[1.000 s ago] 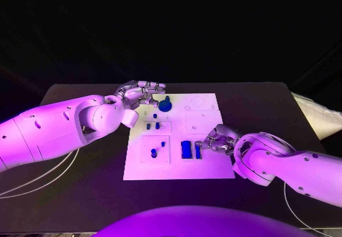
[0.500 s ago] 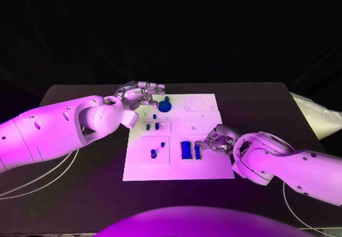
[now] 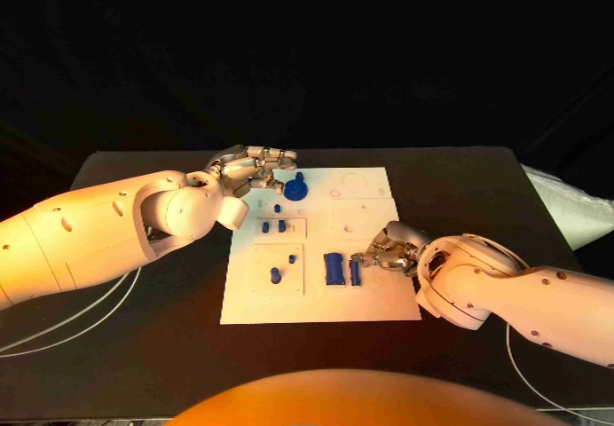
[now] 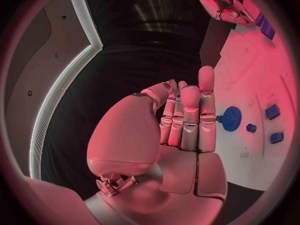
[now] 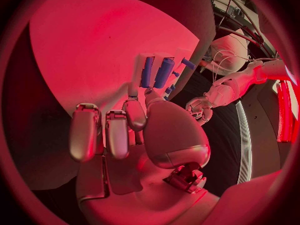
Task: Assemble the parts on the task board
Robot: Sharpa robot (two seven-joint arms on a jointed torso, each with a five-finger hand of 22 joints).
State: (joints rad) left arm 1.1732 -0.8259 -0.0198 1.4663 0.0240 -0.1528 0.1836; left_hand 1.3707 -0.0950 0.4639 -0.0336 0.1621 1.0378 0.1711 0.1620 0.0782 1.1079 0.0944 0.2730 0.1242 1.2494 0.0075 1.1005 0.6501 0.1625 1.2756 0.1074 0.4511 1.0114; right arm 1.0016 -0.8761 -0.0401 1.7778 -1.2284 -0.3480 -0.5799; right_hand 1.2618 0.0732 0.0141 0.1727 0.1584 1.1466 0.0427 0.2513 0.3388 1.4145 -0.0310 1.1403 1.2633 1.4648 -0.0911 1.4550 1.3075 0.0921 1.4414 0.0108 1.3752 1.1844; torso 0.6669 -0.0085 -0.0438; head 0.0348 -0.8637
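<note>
The white task board [image 3: 378, 297] lies mid-table. A blue gear [image 3: 297, 188] [image 4: 231, 118] stands near its far left corner. My left hand [image 3: 249, 169] [image 4: 184, 130] hovers just left of the gear, fingers held together, holding nothing. Two upright blue blocks, a wide one [image 3: 334, 268] and a narrow one [image 3: 355, 272], stand side by side in the board's near half [image 5: 156, 71]. My right hand [image 3: 389, 248] [image 5: 134, 130] sits right beside them. Some fingers are curled in, while the thumb and one finger reach to the narrow block. Whether they pinch it is unclear.
Small blue pieces stand in the left panels: a pair [image 3: 274, 227] mid-board, two more [image 3: 277, 276] [image 3: 292, 259] nearer me. The board's right panels [image 3: 356, 222] hold only empty recesses. Black table [image 3: 141, 311] surrounds the board. White cables [image 3: 77, 319] trail at the left.
</note>
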